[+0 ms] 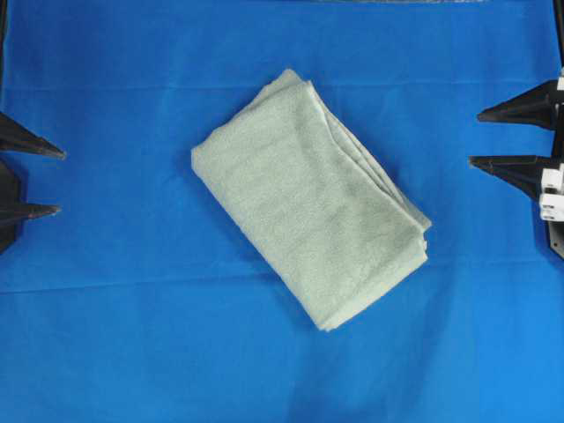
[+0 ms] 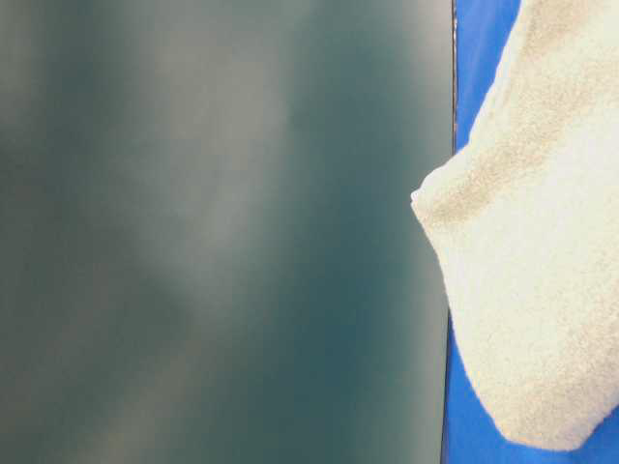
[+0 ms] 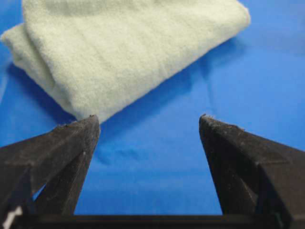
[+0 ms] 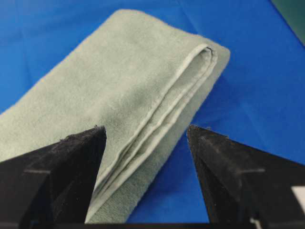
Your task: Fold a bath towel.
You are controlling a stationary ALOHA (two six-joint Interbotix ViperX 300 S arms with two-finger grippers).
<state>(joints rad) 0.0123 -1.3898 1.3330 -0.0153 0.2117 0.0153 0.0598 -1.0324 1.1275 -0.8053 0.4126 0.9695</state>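
Your bath towel [image 1: 308, 198] sits folded near the middle of the blue cloth [image 1: 132, 352], a compact oblong packet. Its long axis runs on a diagonal, from far-left to near-right in the overhead view. One short end points toward the far-left, the other toward the near-right, where it ends in a blunt corner.

Edges: the stacked layers with lighter hems [image 4: 167, 107] show along the towel's right long side, clearest in the right wrist view, where several hem lines run side by side up to a rounded fold at the far corner. The left long side looks like a smooth fold with no loose hems showing. In the table-level view you only get a fuzzy corner of the towel against the blue; the rest there is a blurred dark green surface [image 2: 222, 232].

Room: bare blue cloth surrounds the towel on all sides, wide on the left and the near side.

Your left gripper [image 1: 62, 181] is at the left edge, fingers spread wide, holding nothing, well apart from the towel. Your right gripper [image 1: 473, 137] is at the right edge, also spread wide and empty, apart from the towel's hemmed side.
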